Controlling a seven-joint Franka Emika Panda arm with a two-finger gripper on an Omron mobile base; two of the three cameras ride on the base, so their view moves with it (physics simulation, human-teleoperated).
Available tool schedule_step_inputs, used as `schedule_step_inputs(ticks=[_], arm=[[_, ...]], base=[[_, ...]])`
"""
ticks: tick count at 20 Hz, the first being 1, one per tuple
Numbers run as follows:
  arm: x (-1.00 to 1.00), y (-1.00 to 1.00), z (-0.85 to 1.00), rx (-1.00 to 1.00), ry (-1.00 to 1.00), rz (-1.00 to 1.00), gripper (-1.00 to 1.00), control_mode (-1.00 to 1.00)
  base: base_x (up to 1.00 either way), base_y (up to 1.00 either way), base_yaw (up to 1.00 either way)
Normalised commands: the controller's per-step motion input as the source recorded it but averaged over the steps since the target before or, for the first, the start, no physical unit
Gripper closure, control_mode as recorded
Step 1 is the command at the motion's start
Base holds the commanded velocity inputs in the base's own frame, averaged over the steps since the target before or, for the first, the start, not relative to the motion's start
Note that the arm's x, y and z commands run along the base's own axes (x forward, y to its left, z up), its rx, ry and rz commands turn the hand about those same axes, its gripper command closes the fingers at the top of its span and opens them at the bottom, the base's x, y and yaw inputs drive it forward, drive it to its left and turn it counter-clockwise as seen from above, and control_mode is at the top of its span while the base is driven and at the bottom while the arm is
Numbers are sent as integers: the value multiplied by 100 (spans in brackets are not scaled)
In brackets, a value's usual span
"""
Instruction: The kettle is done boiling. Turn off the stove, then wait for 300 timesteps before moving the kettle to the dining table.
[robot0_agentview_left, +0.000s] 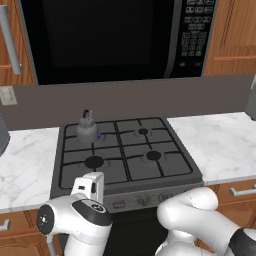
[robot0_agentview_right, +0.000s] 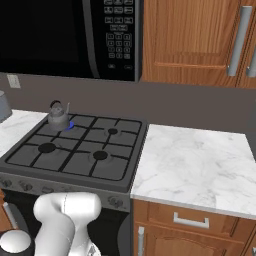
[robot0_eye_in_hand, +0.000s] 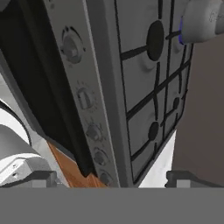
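Note:
The kettle (robot0_agentview_left: 87, 127), small and dark grey with a black loop handle, stands on the stove's (robot0_agentview_left: 125, 150) back left burner. A blue flame shows at its base. In the right base view the kettle (robot0_agentview_right: 58, 116) sits at the far left of the stove (robot0_agentview_right: 80, 150). In the hand view my gripper (robot0_eye_in_hand: 113, 179) is open and empty, a short way out from the stove's (robot0_eye_in_hand: 144, 87) front panel with its row of knobs (robot0_eye_in_hand: 85, 98). The kettle (robot0_eye_in_hand: 201, 22) is in the top corner there. The dining table is out of view.
A black microwave (robot0_agentview_left: 115, 35) hangs above the stove. Marble counters (robot0_agentview_left: 220, 145) (robot0_agentview_right: 195, 165) flank the stove on both sides, with wooden cabinets and drawers (robot0_agentview_right: 192, 220) below. My white arm (robot0_agentview_left: 190, 215) fills the space in front of the range.

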Motion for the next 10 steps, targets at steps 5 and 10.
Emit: schedule_step_inputs(ticks=[5, 10], arm=[[1, 0, -28, -8, 1, 0, -100, -100], [-1, 0, -21, -14, -2, 2, -100, -100]], base=[[0, 0, 0], [0, 0, 0]])
